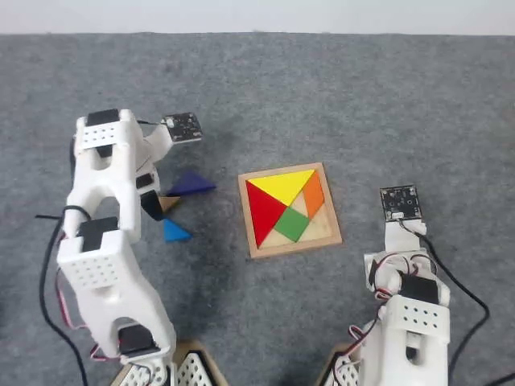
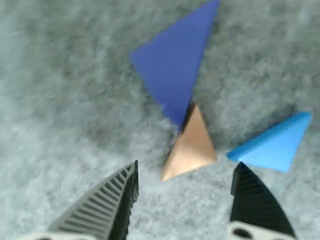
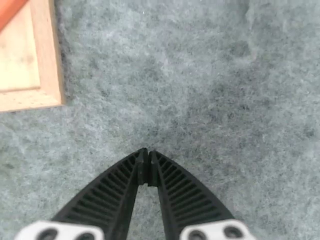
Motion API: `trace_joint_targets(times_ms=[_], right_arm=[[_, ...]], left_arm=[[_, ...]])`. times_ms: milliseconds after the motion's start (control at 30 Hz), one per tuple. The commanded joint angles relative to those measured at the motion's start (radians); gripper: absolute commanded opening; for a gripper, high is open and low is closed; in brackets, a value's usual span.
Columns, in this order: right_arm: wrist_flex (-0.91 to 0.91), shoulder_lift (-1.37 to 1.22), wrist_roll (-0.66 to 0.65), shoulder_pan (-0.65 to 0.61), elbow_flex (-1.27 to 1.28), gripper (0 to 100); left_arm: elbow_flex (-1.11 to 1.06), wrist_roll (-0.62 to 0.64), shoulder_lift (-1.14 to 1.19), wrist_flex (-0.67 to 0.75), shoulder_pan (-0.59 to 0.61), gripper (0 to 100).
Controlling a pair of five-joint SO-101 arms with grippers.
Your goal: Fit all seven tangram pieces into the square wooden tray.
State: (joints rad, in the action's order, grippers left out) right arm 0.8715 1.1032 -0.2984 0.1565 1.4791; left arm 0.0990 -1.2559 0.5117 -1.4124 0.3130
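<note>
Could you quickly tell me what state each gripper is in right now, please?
Left gripper: open, empty, jaws spread over the tan triangle.
Right gripper: closed, holding nothing, near the wooden tray.

Ahead of my left jaws, the dark blue triangle [image 2: 175, 65] loses its far tip at the edge; beside my right jaws, the tray [image 3: 48, 50] shows one corner.

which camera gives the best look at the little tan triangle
The left wrist view: the tan triangle lies whole and close, just ahead of the open left tool, its tip touching the dark blue triangle. In the high view it is a small sliver, partly hidden by the left arm.
</note>
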Motion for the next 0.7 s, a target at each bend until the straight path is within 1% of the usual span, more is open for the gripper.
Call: trace_joint_targets(times_ms=[0,133,300,400,600,667], right_arm=[[-0.019,0.013,-0.008,0.008,-0.009,1.0],[-0.019,0.013,-0.008,0.008,-0.009,1.0],[-0.019,0.013,-0.009,0.008,-0.009,1.0],[-0.019,0.013,-0.009,0.008,-0.009,1.0],[-0.019,0.013,-0.009,0.008,-0.009,1.0],[-0.019,0.013,-0.008,0.008,-0.009,1.0]], left_arm=[[0.041,-0.021,0.009,-0.012,-0.023,29],[0.041,-0.018,0.051,-0.008,-0.035,28],[0.041,0.041,0.1,0.078,-0.038,28],[0.042,0.048,0.095,0.078,-0.041,24],[0.041,0.048,0.095,0.078,-0.041,12],[0.042,0.049,0.094,0.078,-0.041,10]])
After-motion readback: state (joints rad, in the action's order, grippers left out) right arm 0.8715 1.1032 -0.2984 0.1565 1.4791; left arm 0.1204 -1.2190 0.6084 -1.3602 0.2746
